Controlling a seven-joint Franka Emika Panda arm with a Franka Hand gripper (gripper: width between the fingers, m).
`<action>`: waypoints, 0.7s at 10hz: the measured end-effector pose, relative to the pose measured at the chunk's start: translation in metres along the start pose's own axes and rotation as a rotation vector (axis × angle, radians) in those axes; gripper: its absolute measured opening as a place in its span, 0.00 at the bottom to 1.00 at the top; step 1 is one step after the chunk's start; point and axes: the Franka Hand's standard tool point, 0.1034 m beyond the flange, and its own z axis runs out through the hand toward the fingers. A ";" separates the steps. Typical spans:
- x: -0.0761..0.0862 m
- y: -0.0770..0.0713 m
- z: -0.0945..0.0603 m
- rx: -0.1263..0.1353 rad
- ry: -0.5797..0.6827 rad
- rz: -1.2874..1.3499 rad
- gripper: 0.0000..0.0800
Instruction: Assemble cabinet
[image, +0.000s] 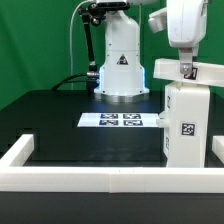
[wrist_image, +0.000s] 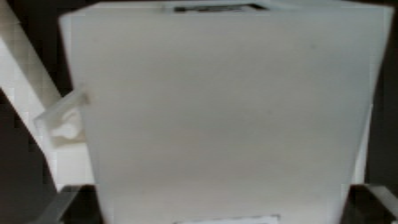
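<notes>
Fingertips of the end effector (image: 184, 72) are at the white bar atop the upright cabinet (image: 185, 125), its grip closed on that bar.

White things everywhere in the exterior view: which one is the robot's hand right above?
The cabinet, the tall white box standing upright at the exterior view's right, directly under the gripper. The marker board lies flat mid-table; the border frame rings the table's edge.
</notes>
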 end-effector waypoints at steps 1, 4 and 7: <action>0.000 0.000 0.000 0.000 0.000 0.032 0.70; 0.000 0.000 0.000 0.001 0.000 0.155 0.70; 0.000 0.001 0.001 -0.006 0.010 0.397 0.70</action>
